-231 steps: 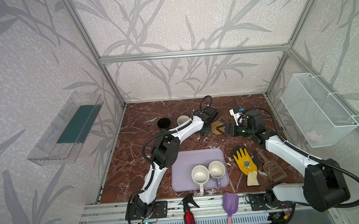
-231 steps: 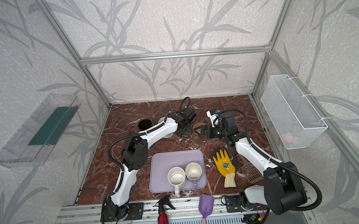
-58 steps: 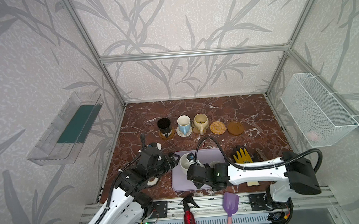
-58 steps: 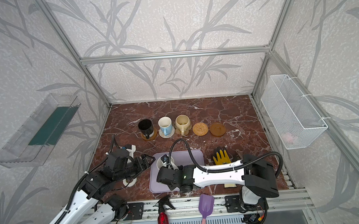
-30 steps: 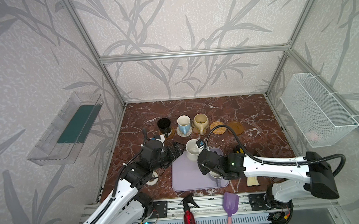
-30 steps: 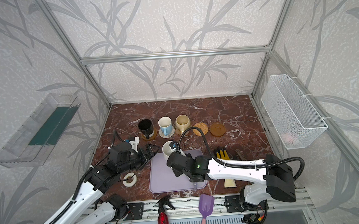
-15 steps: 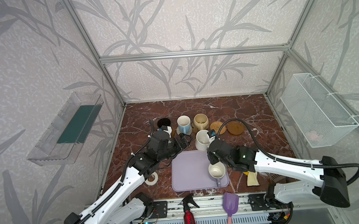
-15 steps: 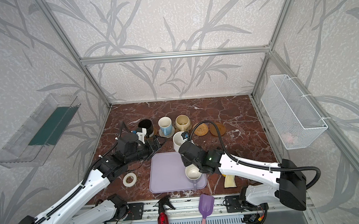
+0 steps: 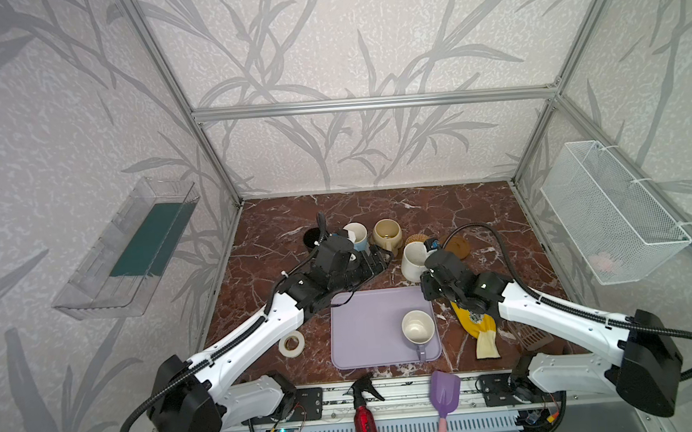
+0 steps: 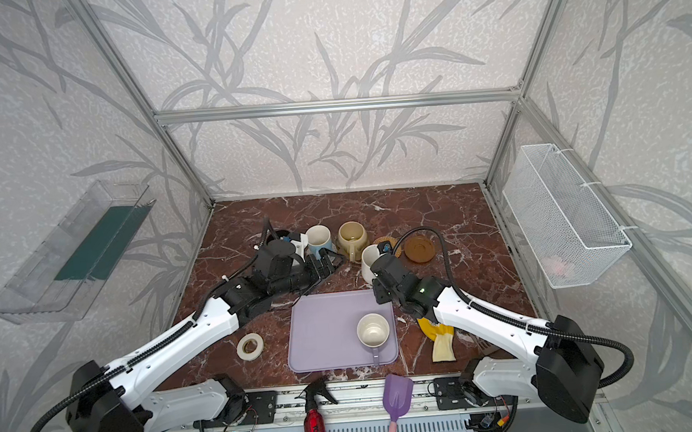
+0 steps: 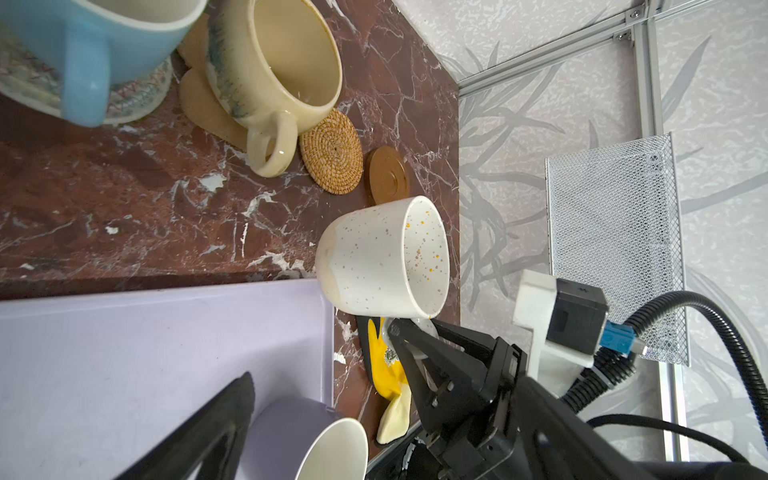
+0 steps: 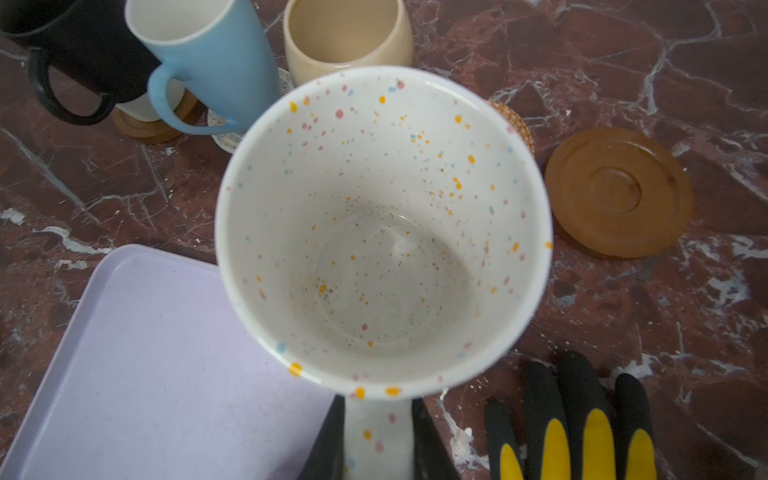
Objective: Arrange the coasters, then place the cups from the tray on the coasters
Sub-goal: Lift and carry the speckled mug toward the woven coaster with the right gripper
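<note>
Five mugs; three seemingly on coasters; one on tray; right gripper pinches speckled mug; left gripper spread.

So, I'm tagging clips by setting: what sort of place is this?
Probably a robot test cell, not a kitchen: an aluminium frame holds wallpapered panels, and a left arm and right arm sit on a rail at the table front.
</note>
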Robot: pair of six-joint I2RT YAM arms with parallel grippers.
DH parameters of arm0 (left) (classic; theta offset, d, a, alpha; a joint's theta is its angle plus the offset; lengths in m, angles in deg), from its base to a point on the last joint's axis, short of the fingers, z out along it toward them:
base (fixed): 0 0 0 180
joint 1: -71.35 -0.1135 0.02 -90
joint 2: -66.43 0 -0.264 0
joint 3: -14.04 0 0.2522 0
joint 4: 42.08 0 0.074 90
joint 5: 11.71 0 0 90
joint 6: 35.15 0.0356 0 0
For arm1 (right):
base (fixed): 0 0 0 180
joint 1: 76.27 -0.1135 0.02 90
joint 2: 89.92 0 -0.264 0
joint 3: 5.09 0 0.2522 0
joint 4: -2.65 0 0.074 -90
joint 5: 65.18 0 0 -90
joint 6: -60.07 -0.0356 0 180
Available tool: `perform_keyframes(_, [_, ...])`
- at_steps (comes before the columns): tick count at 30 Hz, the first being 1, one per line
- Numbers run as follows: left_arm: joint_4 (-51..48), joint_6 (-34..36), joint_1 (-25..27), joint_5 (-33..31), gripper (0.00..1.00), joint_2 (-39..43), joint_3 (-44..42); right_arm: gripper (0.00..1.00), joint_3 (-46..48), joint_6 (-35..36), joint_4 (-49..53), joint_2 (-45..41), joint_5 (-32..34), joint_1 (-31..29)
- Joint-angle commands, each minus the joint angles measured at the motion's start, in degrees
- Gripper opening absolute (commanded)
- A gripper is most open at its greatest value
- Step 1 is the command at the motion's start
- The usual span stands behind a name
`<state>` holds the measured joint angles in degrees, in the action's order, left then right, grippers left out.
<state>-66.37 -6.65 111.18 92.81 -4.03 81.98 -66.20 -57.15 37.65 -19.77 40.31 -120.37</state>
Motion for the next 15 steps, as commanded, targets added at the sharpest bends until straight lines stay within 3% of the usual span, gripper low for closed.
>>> perform_keyframes(1, [2.6,1.6,0.8,-1.3,0.99,-2.6,3.4,0.00,-0.5,2.4,-5.6,-2.5,-1.3,3.3])
perform_keyframes(11, [4.8,3.6,2.3,-4.6,0.99,-12.3,9.9,0.00,-1.2,7.2,-7.8,1.1,-8.2,13.3])
perform_keyframes(15, [5.1,4.1,2.6,-5.3,0.99,-16.0,12.0,0.00,-3.1,9.2,-8.1,3.7,-7.3,15.0])
